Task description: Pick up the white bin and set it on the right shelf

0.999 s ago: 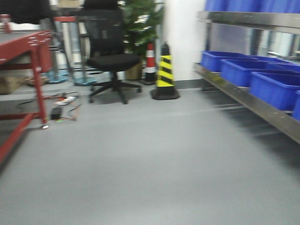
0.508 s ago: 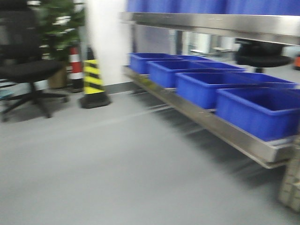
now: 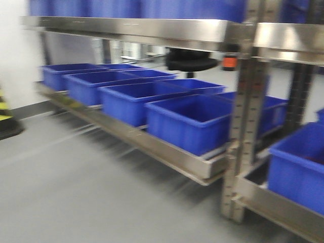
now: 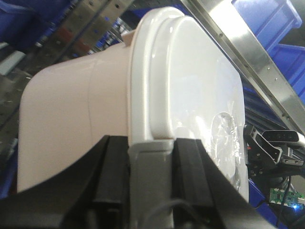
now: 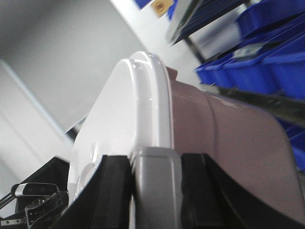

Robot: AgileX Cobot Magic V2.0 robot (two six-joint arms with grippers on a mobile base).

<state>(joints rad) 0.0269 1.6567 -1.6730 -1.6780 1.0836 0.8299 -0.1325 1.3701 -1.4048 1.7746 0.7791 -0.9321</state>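
The white bin [image 4: 71,119] has a pale pinkish-beige body and a flat white lid [image 4: 190,81]. It is held up between my two grippers. My left gripper [image 4: 151,143] is shut on the grey latch [image 4: 151,181] at one end of the bin. My right gripper [image 5: 156,155] is shut on the grey latch [image 5: 157,186] at the other end; the bin [image 5: 228,143] fills that view. The steel right shelf [image 3: 152,147] with its perforated post [image 3: 243,126] fills the front view, and its rail shows in the left wrist view [image 4: 248,52]. The bin does not show in the front view.
Several open blue bins [image 3: 187,121] stand in a row on the shelf's lower level, with more on the upper level [image 3: 142,7]. A black and yellow cone [image 3: 6,119] is at the far left. Grey floor [image 3: 76,192] lies before the shelf.
The front view has swung right: the red table and office chair slid off to the left, the cone is now partly cut off at the left edge, and the steel shelf with blue bins now fills the frame, closer.
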